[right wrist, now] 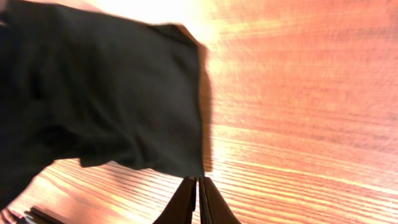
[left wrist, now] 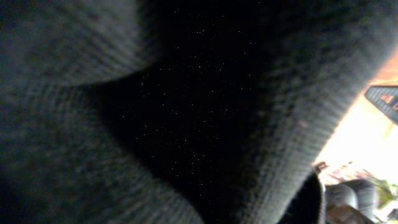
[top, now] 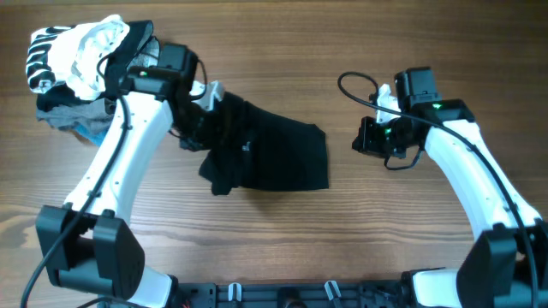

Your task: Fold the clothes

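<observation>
Rumpled black knit clothes (top: 282, 154), woodgrain table (top: 300, 235)

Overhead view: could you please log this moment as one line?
black garment: bunched left, flat right | left gripper: in its left edge, jaws hidden | right gripper: shut, empty, off garment

Overhead view: even, diffuse light keeps the tabletop (top: 282, 248) sharp, with only faint soft shadows under the arms, while the black garment (top: 274, 154) reads as a nearly detail-free mass. Left wrist view: the garment lies against the lens, dim, defocused and speckled with sensor noise, with an overexposed patch beyond its edge. Right wrist view: warm orange cast, slight blur, and blown-out glare on the wood well ahead of the right gripper (right wrist: 199, 182), whose closed fingers appear as dark silhouettes.
</observation>
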Motion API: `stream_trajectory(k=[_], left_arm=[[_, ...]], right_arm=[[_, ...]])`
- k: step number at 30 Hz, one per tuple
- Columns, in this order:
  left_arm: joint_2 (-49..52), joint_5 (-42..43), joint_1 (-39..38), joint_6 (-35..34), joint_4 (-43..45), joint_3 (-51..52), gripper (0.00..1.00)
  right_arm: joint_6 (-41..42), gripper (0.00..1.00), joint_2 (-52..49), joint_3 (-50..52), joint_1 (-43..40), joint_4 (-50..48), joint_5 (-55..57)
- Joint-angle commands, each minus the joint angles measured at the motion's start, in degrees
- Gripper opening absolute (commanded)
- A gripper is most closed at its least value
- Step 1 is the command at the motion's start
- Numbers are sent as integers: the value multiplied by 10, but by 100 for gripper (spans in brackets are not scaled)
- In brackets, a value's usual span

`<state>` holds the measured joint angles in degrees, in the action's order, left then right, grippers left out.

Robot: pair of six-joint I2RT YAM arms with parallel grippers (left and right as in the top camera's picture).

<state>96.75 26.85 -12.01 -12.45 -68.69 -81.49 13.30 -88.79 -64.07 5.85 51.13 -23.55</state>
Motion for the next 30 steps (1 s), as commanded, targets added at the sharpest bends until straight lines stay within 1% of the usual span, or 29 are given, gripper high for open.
stream_trajectory(k=[1,3,4,5,6,7,8,9,11,12,13,14,15,16,17,18,20,21,22,23,24,25,26,27,28,29,30], left_arm=[[17,-84,-94,-61,40,-7,8],[39,-126,-139,-77,66,-7,29],[63,-144,-169,-78,89,-6,37],[86,-145,-191,-83,115,-6,34],[115,-132,-214,-130,156,-6,22],[129,-110,-226,-142,179,-6,20],[145,-83,-245,-142,204,-7,27],[154,-78,-259,-143,210,-7,39],[149,-78,-261,-142,186,-16,40],[138,-78,-246,-137,141,-43,40],[127,-79,-228,-132,97,-73,41],[113,-83,-205,-130,51,-108,43],[99,-84,-181,-112,13,-142,45],[83,-87,-153,-92,-18,-170,50],[65,-87,-125,-76,-32,-183,59],[46,-94,-97,-72,-36,-184,69],[28,-100,-46,-72,-54,-184,77],[28,-100,-29,-72,-64,-184,78],[30,-100,-11,-69,-79,-181,78],[31,-101,-1,-49,-92,-179,78],[31,-102,2,-42,-101,-179,78],[32,-102,2,-42,-105,-178,78],[32,-102,-2,-42,-105,-178,78],[32,-102,-12,-42,-104,-178,79],[33,-102,-23,-42,-104,-178,80],[34,-102,-37,-35,-102,-178,81],[36,-108,-56,-25,-96,-177,86]], right_arm=[[-11,7,22,-13,-1,2,-10],[-11,7,23,-13,-1,10,-10],[-12,7,23,-13,-1,13,-10],[-12,7,23,-13,-1,14,-10],[-13,7,23,-13,-1,14,-10],[-13,7,23,-13,-1,14,-10],[-13,7,23,-13,-1,14,-10],[-12,7,23,-13,-1,14,-10],[-13,8,23,-13,-1,13,-10],[-13,9,23,-13,-1,9,-10],[-15,12,23,-13,-1,5,-14],[-38,16,23,-13,0,-2,-37],[-65,24,23,-13,5,-8,-72],[-79,36,23,-12,18,-10,-83],[-94,50,20,-10,42,-14,-79],[-95,59,11,-10,71,-23,-68],[-81,69,-22,-10,129,-61,-16],[-62,68,-43,-10,151,-78,11],[-56,69,-67,-10,169,-88,7],[-56,68,-88,-11,185,-89,-2],[-57,50,-102,-11,194,-87,-4],[-57,17,-108,-11,197,-83,8],[-17,4,-111,-11,193,-57,91],[71,4,-107,-12,179,-11,217],[130,4,-106,-12,156,26,301],[137,32,-106,-12,130,41,311],[128,66,-106,-12,94,47,268]])
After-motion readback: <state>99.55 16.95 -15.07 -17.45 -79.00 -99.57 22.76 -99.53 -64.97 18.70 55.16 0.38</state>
